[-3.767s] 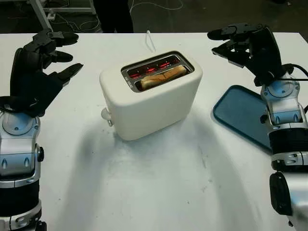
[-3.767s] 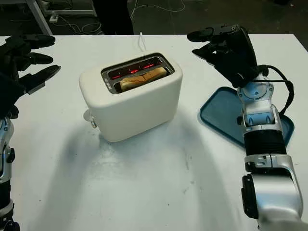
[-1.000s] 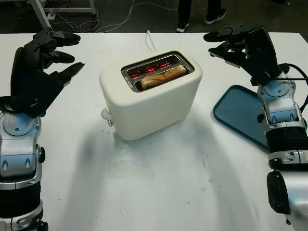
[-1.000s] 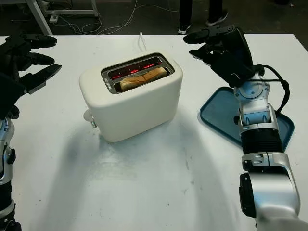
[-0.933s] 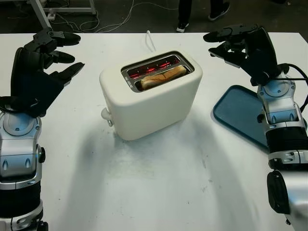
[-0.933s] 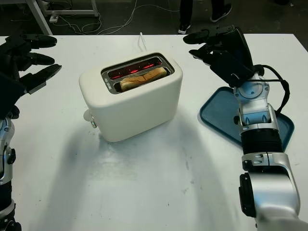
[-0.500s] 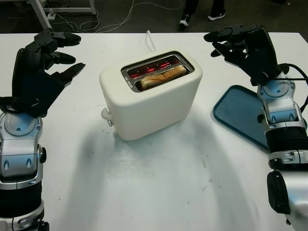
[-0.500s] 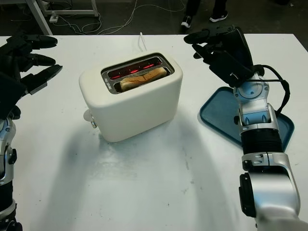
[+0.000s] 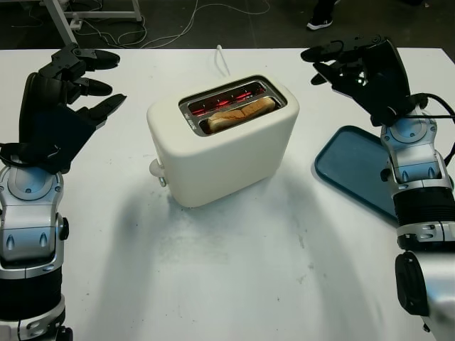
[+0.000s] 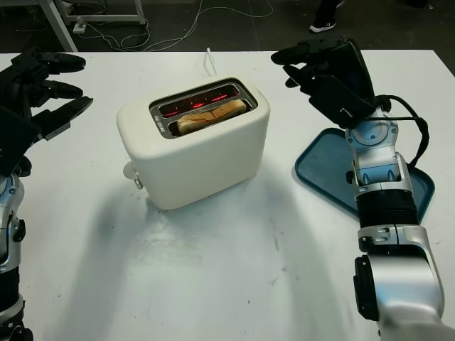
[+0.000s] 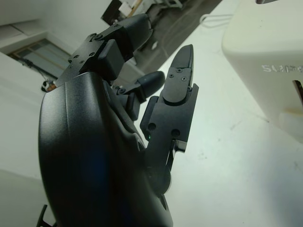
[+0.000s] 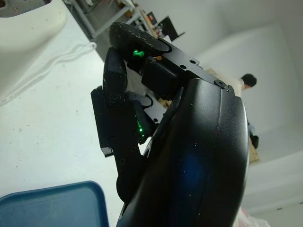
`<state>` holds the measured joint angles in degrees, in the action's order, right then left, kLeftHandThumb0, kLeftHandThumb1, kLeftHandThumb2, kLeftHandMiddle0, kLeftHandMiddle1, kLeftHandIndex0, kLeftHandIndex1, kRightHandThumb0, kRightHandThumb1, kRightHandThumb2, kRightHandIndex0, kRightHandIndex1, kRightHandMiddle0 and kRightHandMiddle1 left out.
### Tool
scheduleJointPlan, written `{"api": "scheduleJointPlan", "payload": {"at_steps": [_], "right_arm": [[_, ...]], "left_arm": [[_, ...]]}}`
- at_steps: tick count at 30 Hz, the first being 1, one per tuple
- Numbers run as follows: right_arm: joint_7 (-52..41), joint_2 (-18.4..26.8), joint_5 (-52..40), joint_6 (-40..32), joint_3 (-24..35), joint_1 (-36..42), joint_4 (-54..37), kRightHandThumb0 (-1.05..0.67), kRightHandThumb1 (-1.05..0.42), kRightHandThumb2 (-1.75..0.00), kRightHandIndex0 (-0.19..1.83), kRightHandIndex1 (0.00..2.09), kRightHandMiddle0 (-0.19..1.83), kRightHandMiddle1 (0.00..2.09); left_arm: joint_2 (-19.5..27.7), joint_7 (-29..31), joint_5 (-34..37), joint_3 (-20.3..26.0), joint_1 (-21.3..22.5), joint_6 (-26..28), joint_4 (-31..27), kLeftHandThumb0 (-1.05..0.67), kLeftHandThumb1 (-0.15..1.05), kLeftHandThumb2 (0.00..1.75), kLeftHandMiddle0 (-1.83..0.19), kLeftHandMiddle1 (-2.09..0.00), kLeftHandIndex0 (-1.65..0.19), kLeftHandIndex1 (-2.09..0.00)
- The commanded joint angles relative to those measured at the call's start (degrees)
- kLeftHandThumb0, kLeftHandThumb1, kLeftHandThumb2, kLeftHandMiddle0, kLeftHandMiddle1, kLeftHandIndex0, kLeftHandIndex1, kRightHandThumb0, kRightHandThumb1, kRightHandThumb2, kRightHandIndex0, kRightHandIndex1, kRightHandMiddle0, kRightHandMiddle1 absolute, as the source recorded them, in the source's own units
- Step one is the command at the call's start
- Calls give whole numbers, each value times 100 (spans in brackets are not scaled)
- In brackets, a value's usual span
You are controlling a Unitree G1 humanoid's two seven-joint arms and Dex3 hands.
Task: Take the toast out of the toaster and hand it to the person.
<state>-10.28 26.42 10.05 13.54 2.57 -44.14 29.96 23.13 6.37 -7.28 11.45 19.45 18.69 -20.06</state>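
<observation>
Browned toast [image 9: 240, 114] low in the toaster [image 9: 222, 138], left hand [image 9: 60, 106] and right hand [image 9: 362, 71] open either side.

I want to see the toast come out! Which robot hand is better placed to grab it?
Probably the right hand: it hovers open nearer the toast in the toaster. The left hand is open but farther away.
</observation>
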Motion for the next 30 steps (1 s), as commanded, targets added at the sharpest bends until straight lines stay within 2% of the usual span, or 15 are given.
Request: {"api": "scheduleJointPlan", "payload": {"at_steps": [1,16,26,30], "right_arm": [[-35,52,-71,77,16,-18,15,-22,-92,-21,100,66,115,2],[62,100,104,-45,-31,43,-82,-20,-91,-4,101,65,118,3],[44,104,108,-195,-12,70,-178,-16,-90,0,102,65,118,3],[-16,101,13,-47,15,57,-69,-13,-89,0,102,65,119,3]], "left_arm": [[54,-10,-32,0,38,-77,16,-24,92,15,-39,-113,-42,-78],[33,-2,11,31,9,-16,-22,-22,92,16,-36,-113,-41,-79],[24,-32,-31,0,-4,-83,2,-22,92,18,-36,-114,-41,-80],[-7,-18,28,26,-6,-25,-19,-24,92,18,-36,-114,-40,-80]]}}
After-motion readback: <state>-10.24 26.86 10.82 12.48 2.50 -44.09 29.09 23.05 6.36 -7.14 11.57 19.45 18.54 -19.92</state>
